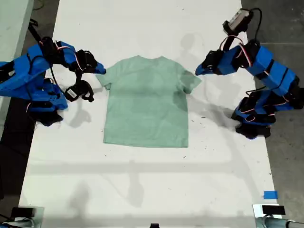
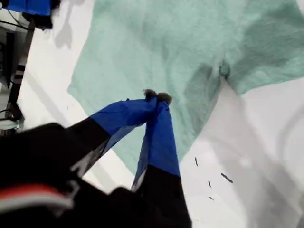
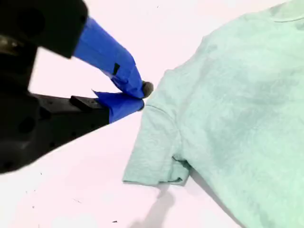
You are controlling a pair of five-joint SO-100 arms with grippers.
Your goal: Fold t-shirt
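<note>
Lying flat on the white table (image 1: pixel 142 185), the pale mint-green fabric t-shirt (image 1: pixel 146 102) sits between both arms. My first gripper (image 1: pixel 197 71) and my second gripper (image 1: pixel 101 70), jaws closed and empty, flank its sleeves. Blue tape (image 1: pixel 270 194) marks the table's edge.

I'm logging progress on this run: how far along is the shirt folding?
Nothing is folded yet: the t-shirt lies flat on the table, both sleeves spread. In hand: my first gripper and my second gripper, jaws closed, sit at opposite sleeves. Every fold is left.
</note>
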